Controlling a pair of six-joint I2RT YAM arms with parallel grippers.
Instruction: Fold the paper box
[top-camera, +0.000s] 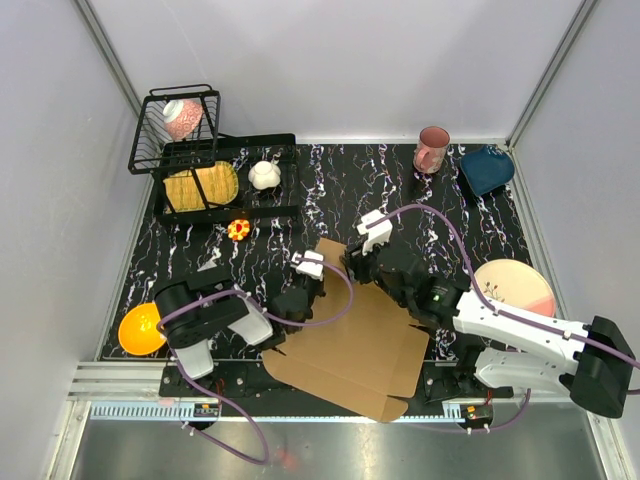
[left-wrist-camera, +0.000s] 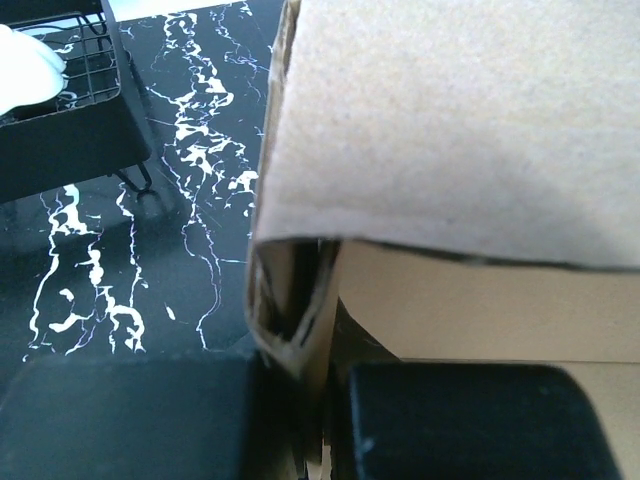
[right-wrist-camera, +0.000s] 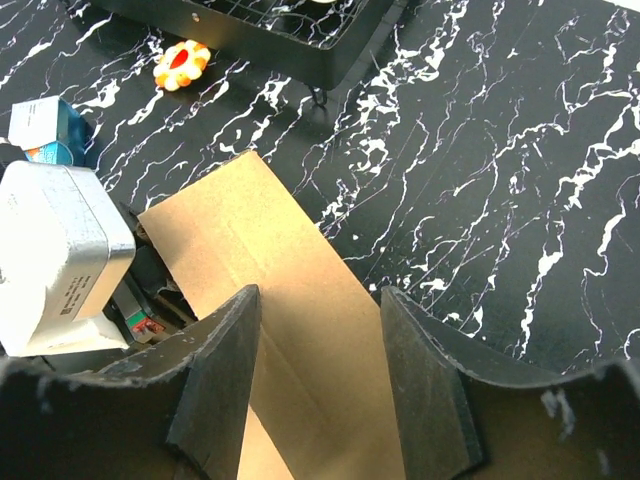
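The paper box (top-camera: 350, 340) is a brown cardboard sheet with flaps, partly folded up at the table's near middle. Its far-left edge is folded up. My left gripper (top-camera: 305, 282) is at that edge. In the left wrist view the gripper (left-wrist-camera: 320, 380) is shut on the doubled cardboard edge, and a wide flap of the paper box (left-wrist-camera: 450, 130) leans over it. My right gripper (top-camera: 356, 262) hovers over the sheet's far corner. In the right wrist view the gripper (right-wrist-camera: 320, 295) stands open, and a flap of the paper box (right-wrist-camera: 250, 230) lies below and between the fingers, held by neither.
A black dish rack (top-camera: 215, 170) with a yellow plate, a white object and a wire basket stands at the back left. A small orange toy (top-camera: 238, 229) lies near it. There is a pink mug (top-camera: 432, 148), a blue bowl (top-camera: 487, 168), a pink plate (top-camera: 515, 285) and an orange bowl (top-camera: 140, 328).
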